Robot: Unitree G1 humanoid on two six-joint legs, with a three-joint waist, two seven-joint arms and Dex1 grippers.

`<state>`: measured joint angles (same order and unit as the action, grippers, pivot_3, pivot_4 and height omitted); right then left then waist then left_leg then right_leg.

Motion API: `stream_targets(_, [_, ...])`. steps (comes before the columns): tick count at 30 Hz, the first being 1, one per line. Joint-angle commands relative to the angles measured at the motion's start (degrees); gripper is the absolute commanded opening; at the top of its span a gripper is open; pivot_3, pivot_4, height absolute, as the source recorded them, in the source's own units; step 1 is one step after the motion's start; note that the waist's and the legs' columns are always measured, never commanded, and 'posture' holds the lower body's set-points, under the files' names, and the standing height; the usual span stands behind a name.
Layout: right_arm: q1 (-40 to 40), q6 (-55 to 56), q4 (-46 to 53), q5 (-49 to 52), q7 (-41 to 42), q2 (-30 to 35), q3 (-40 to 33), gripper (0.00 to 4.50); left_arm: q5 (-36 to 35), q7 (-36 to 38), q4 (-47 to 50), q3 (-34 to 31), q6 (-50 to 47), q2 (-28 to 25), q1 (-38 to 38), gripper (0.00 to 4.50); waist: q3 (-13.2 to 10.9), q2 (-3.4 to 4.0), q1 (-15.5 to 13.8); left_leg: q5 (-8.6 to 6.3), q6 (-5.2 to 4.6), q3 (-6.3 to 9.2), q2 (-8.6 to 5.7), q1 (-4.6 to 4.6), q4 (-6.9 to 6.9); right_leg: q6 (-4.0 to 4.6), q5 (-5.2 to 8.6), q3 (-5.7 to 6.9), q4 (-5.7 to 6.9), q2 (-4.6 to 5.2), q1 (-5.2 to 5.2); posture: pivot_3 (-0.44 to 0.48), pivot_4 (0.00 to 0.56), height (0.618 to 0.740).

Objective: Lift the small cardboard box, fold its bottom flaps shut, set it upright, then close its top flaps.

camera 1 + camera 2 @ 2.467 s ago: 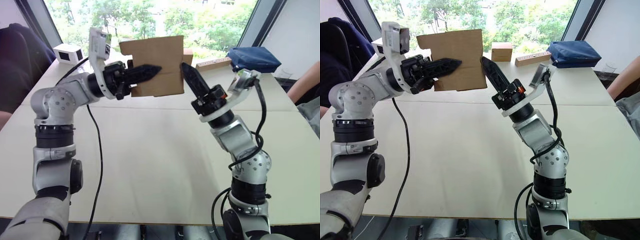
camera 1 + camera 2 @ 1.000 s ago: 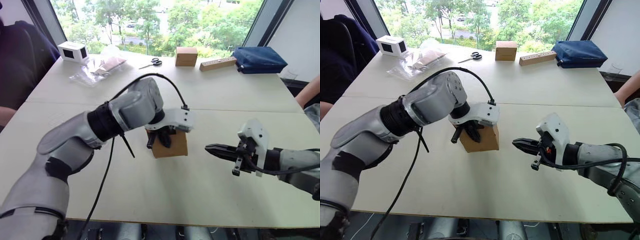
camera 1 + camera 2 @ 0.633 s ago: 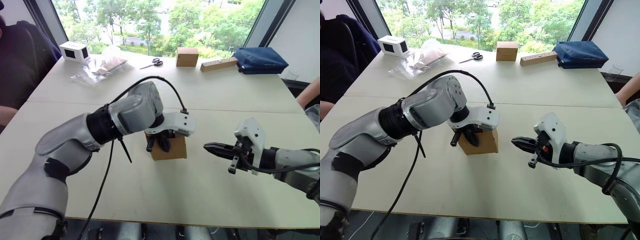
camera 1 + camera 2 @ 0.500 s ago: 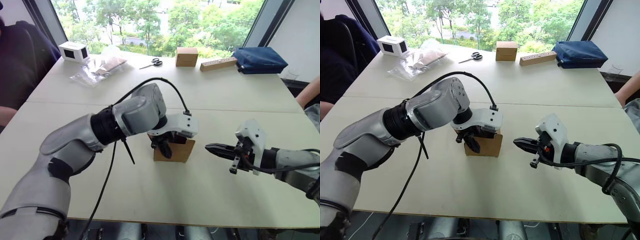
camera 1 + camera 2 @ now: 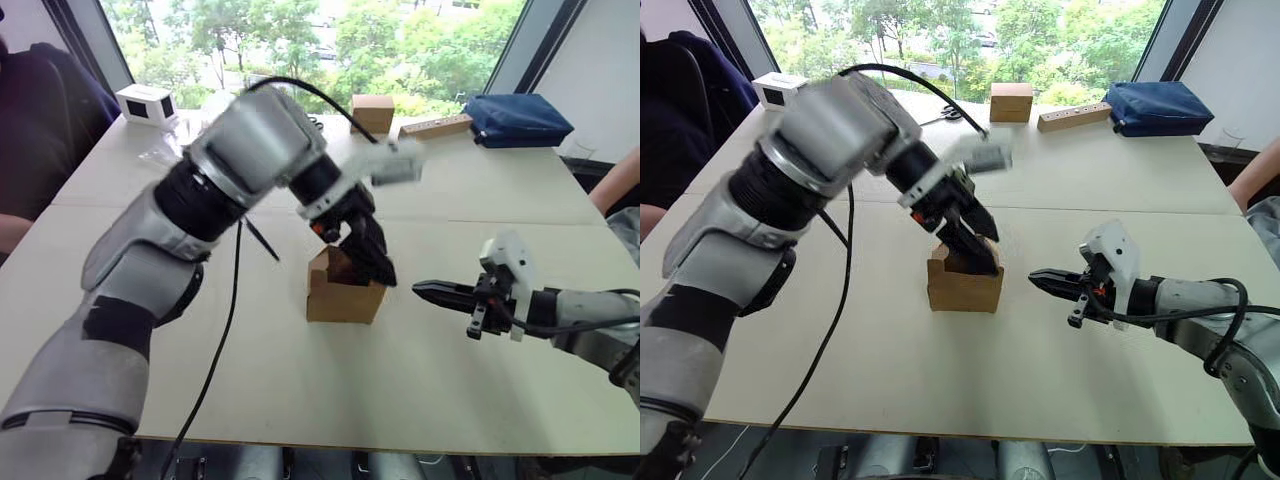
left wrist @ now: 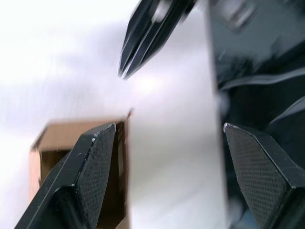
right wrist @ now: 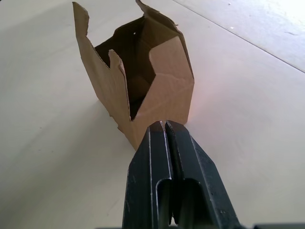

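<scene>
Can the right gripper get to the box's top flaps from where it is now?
Probably yes: the right gripper, shut, points at the small cardboard box across bare table. But the open left gripper sits over the top flaps.

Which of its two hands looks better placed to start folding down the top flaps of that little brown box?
Probably the left hand: it hangs open right over the small cardboard box and its raised top flaps. The right hand is shut, off to the side.

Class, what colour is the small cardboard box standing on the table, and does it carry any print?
The small cardboard box is plain brown and unprinted; the right wrist view shows it best.
</scene>
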<state>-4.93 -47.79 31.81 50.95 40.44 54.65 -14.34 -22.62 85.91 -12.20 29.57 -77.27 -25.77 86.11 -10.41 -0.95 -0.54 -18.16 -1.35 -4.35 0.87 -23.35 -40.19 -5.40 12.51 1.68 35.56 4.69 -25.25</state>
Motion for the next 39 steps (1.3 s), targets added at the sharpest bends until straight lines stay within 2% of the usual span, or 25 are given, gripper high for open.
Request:
stream_targets(1, [-3.01, 1.03, -1.82, 2.51, 0.47, -1.88, -3.55, 0.00, -2.22, -11.89, -3.86, -18.85, 4.98, 0.95, -4.69, 3.74, 0.00, 0.00, 0.04, 0.00, 0.00, 0.01, 0.00, 0.00, 0.00, 0.00, 0.00, 0.01, 0.02, -0.01, 0.00, 0.000, 0.150, 0.740])
stream_targets(3, [-4.32, 0.98, -3.14, 2.95, 0.84, -2.30, -4.47, 0.00, -2.39, -20.25, -3.15, -29.23, 9.86, 1.27, -10.41, 3.74, 0.04, 0.07, 0.23, 0.01, 0.02, 0.00, 0.08, 0.07, -0.02, -0.01, 0.00, -0.03, 0.16, 0.03, -0.01, 0.000, 0.150, 0.740])
stream_targets(4, [-5.12, 1.24, -3.79, 2.79, 1.14, -2.30, -4.80, 0.00, -1.45, -22.85, -0.46, -31.21, 10.75, -0.51, -14.80, 3.51, 0.04, 0.06, 0.34, 0.03, 0.05, 0.00, 0.07, 0.11, -0.02, -0.01, -0.01, -0.04, 0.32, 0.09, -0.04, 0.000, 0.150, 0.740])
stream_targets(7, [-8.03, 2.04, -5.82, 2.32, 3.29, -1.63, -4.71, 0.00, -1.92, -25.60, 11.24, -36.20, 15.22, -5.71, -30.12, 2.53, 0.09, 0.16, 1.36, 0.07, 0.13, -0.03, 0.08, 0.23, 0.07, 0.02, 0.01, -0.10, 0.48, 0.10, -0.05, 0.000, 0.150, 0.740])
stream_targets(9, [-9.50, 2.63, -6.74, 0.83, 4.91, -1.28, -2.79, 0.00, -4.64, -26.43, 17.54, -38.47, 16.16, -6.76, -37.57, 1.83, 0.03, 0.06, 1.22, 0.29, 0.52, 0.01, 0.12, 0.18, 0.11, 0.04, 0.03, -0.04, 0.52, 0.06, -0.11, 0.000, 0.150, 0.740])
stream_targets(11, [-10.55, 4.07, -7.83, -1.96, 7.19, -1.18, 0.31, 0.00, -6.56, -26.01, 23.31, -39.00, 17.07, -8.07, -44.82, 0.94, 0.01, -0.05, 0.42, 0.36, 0.64, 0.05, 0.10, 0.08, 0.07, 0.05, 0.02, 0.04, 0.52, 0.14, -0.13, 0.000, 0.150, 0.740])
stream_targets(14, [-13.14, 6.60, -10.08, -6.40, 10.34, -1.82, 5.96, 0.00, -8.89, -24.96, 29.11, -37.91, 18.62, -9.43, -52.24, 0.06, 0.04, -0.09, -0.37, 0.24, 0.43, 0.04, -0.06, 0.10, 0.03, 0.06, 0.01, 0.07, 0.48, 0.32, -0.04, 0.000, 0.150, 0.740])
stream_targets(18, [-17.66, 8.50, -12.75, -10.78, 12.38, -3.64, 11.92, 0.00, -10.76, -25.33, 31.25, -34.87, 20.41, -8.87, -54.15, 0.06, 0.04, -0.10, -0.33, 0.22, 0.40, 0.03, -0.18, 0.13, -0.05, 0.06, 0.00, 0.07, 0.46, 0.41, 0.07, 0.000, 0.150, 0.740])
stream_targets(23, [-20.85, 10.33, -15.29, -14.84, 13.27, -5.64, 15.06, 0.00, -10.31, -25.70, 28.64, -30.73, 23.42, -8.72, -52.69, 0.06, 0.04, -0.09, -0.13, 0.23, 0.42, 0.03, -0.15, 0.16, -0.03, 0.05, 0.00, 0.08, 0.48, 0.33, 0.05, 0.000, 0.150, 0.740])
stream_targets(35, [-23.32, 13.93, -17.87, -22.48, 16.55, -9.20, 21.03, 0.00, 1.66, -23.52, 14.68, -14.86, 37.96, -6.40, -46.47, 0.06, 0.05, -0.08, -0.16, 0.22, 0.39, 0.00, -0.23, 0.17, -0.03, 0.05, 0.00, 0.09, 0.48, 0.30, 0.05, 0.000, 0.150, 0.740])
stream_targets(39, [-24.00, 14.72, -18.98, -24.69, 17.56, -10.38, 23.09, 0.00, 3.43, -21.77, 12.67, -12.69, 40.25, -6.43, -45.63, 0.06, 0.05, -0.07, -0.09, 0.22, 0.39, -0.01, -0.22, 0.17, -0.03, 0.05, 0.00, 0.09, 0.48, 0.27, 0.05, 0.000, 0.150, 0.740])
